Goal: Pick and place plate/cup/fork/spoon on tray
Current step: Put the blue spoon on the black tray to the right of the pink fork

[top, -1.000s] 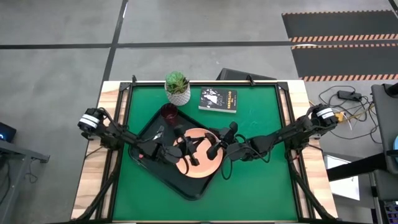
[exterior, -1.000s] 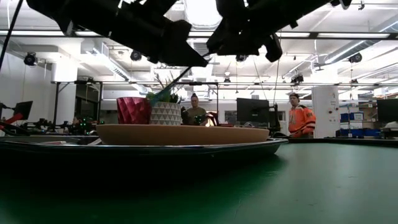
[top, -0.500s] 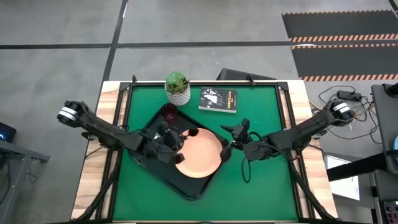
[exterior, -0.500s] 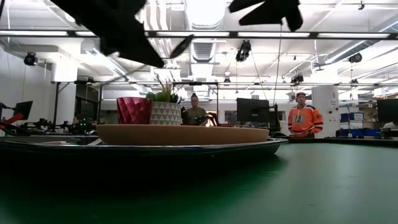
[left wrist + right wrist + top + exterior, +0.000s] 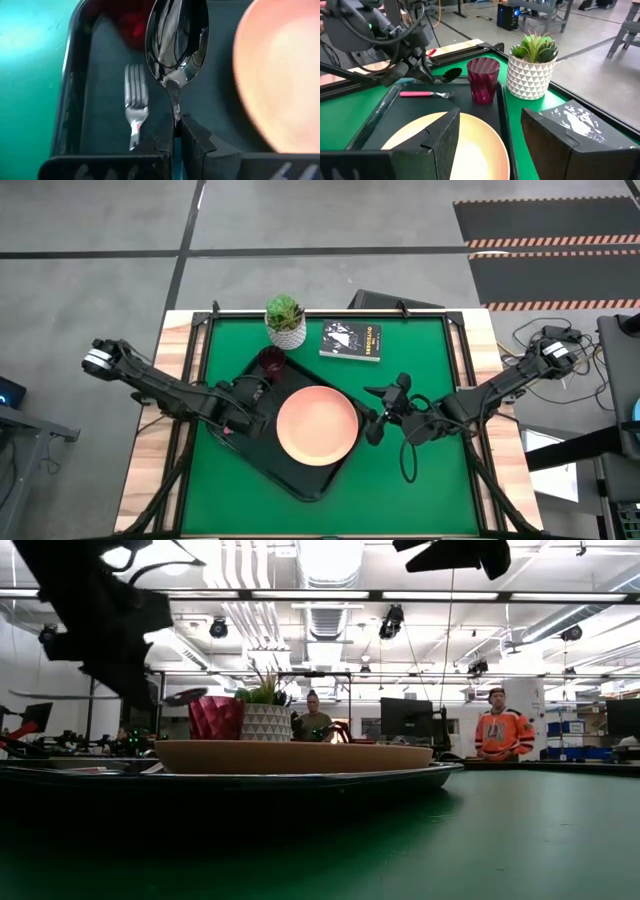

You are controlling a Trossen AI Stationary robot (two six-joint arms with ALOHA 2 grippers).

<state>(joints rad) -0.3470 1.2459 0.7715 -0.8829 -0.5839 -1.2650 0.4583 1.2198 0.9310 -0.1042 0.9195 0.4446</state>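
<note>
Black tray (image 5: 300,485) sits angled on the green table (image 5: 420,490), and pretty much everything's on it already. Far left, the left gripper (image 5: 177,131) hovers over the tray's left part with its fingers (image 5: 162,142) pressed together on the spoon (image 5: 176,42), pinching the handle so the shiny bowl sticks out in front, above the tray floor. The fork (image 5: 136,112) lies flat on the tray just beside it, pink handle visible in the right wrist view. The cup (image 5: 483,79) stands upright in the tray's far corner, near the white plant pot (image 5: 532,75). The plate (image 5: 317,425) rests on the tray's middle. On the right, the right gripper (image 5: 373,426) hangs just off the plate's right edge, fingers (image 5: 440,142) partly open, holding nothing.
</note>
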